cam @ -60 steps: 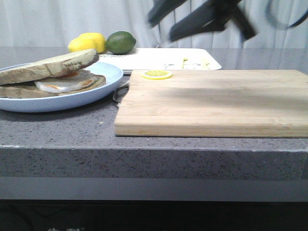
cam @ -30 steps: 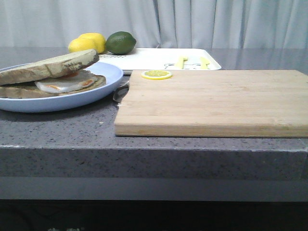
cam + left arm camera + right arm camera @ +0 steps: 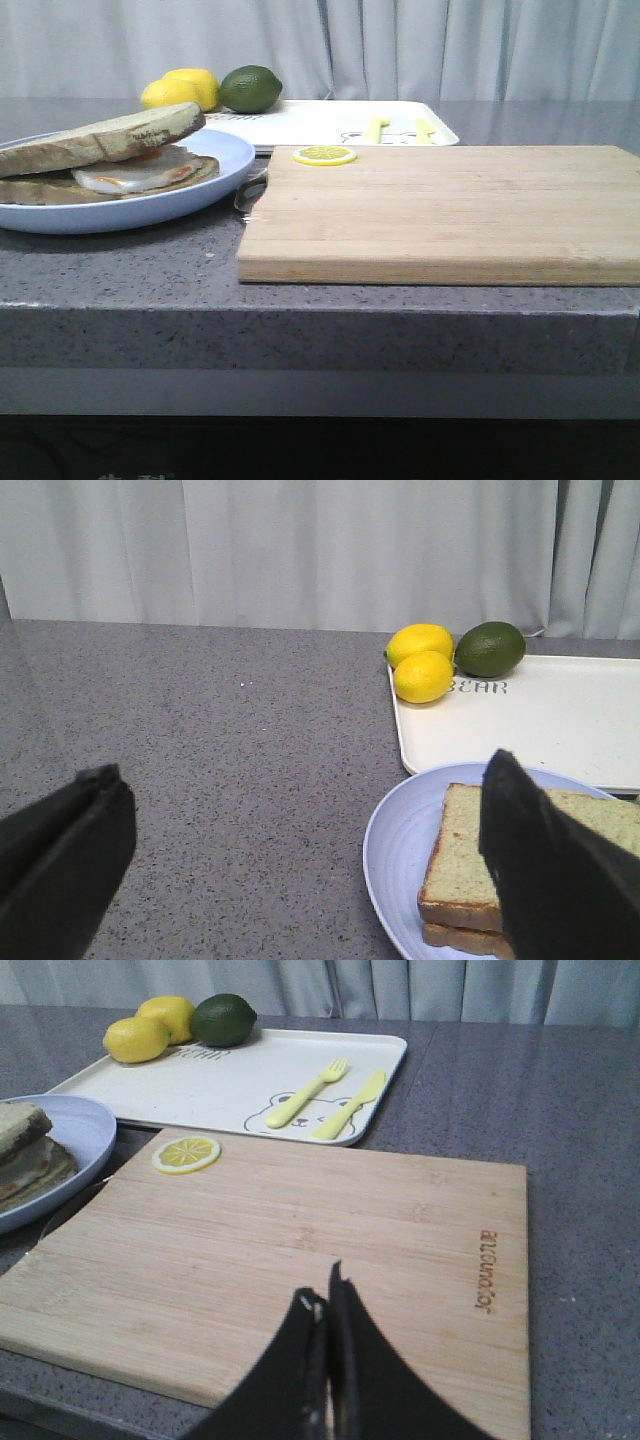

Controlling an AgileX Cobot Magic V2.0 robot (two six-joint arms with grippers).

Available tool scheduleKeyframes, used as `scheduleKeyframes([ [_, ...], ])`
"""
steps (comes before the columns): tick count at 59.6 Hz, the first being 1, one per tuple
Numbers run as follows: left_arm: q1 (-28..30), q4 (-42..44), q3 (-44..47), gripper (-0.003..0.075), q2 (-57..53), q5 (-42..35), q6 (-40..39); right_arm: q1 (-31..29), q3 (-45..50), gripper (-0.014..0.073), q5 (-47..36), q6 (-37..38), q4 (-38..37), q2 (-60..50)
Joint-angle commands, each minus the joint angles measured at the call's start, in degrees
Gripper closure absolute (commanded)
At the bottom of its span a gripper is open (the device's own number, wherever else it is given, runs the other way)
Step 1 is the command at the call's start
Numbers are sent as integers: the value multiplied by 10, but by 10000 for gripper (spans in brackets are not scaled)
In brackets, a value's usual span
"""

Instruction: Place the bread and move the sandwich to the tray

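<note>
Left gripper (image 3: 300, 865) wide apart — tray (image 3: 560, 720) reads "BEAR".

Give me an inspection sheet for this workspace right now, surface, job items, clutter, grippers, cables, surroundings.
Surface: grey speckled countertop.
Job's things: bread lies on top of the egg as the sandwich's upper slice, tilted, on the blue plate; white tray beyond the plate, sandwich not yet on it.
Clutter: wooden cutting board with a lemon slice at its far left corner; two lemons, a lime, a yellow fork and knife on the tray.
Grippers: left gripper open, empty, over the counter beside the plate; right gripper shut, empty, over the board.
Cables: nothing seen.
Surroundings: pale curtain behind.
</note>
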Motion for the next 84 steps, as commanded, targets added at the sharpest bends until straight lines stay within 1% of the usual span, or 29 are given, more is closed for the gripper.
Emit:
scheduleKeyframes([
  [1, -3, -6, -21, 39, 5, -57, -2, 0, 10, 661, -70, -7, 14, -22],
  [9, -3, -13, -25, 39, 14, -58, -2, 0, 15, 661, -97, -7, 14, -31],
  [16, -3, -13, -58, 39, 67, -23, -2, 0, 15, 661, -97, -7, 14, -31],
  [27, -3, -30, -176, 39, 232, 82, -2, 0, 15, 661, -97, -7, 14, -31],
  [39, -3, -30, -295, 39, 394, 183, 3, 0, 15, 661, -95, -7, 14, -31],
  [52, -18, -30, -386, 39, 524, 267, 30, 0, 15, 661, -95, -7, 14, -31],
  [61, -20, -30, -424, 39, 580, 293, 30, 0, 15, 661, -95, -7, 14, -31],
  [76, -20, -30, -434, 44, 619, 291, 30, 0, 15, 661, -95, -7, 14, -31],
  [80, -20, -35, -434, 73, 621, 291, 30, 0, 15, 661, -95, -7, 14, -31],
  [83, -20, -37, -434, 121, 622, 291, 30, 0, 15, 661, -95, -7, 14, -31],
  [84, -20, -37, -434, 148, 622, 291, 30, 0, 15, 661, -95, -7, 14, -31],
])
